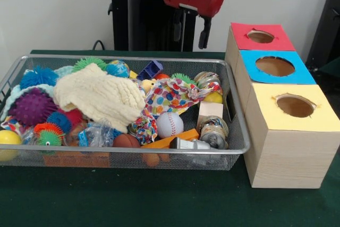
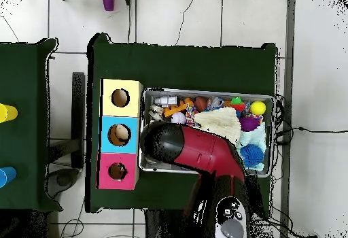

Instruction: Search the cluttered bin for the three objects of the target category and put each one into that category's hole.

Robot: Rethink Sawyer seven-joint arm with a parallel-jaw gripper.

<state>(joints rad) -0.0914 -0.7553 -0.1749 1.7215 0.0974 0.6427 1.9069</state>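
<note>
A wire mesh bin (image 1: 122, 159) holds a heap of toys. A cream knitted cloth (image 1: 100, 95) lies on top beside a spotted cloth (image 1: 172, 95). Around them are a purple spiky ball (image 1: 31, 107), a baseball (image 1: 169, 124), a wooden block (image 1: 209, 111), a shiny jar (image 1: 214, 131) and a blue plastic piece (image 1: 150, 69). My gripper (image 1: 190, 29) hangs open and empty above the bin's back rim. In the overhead view the red arm (image 2: 204, 152) covers the gripper and part of the bin (image 2: 204, 91).
Three wooden boxes stand in a row beside the bin, with a red-topped hole (image 1: 260, 36), a blue-topped hole (image 1: 274, 66) and a yellow-topped hole (image 1: 295, 106). From above, something pale shows inside the blue hole (image 2: 120, 134). Green cloth covers the table (image 1: 159, 200).
</note>
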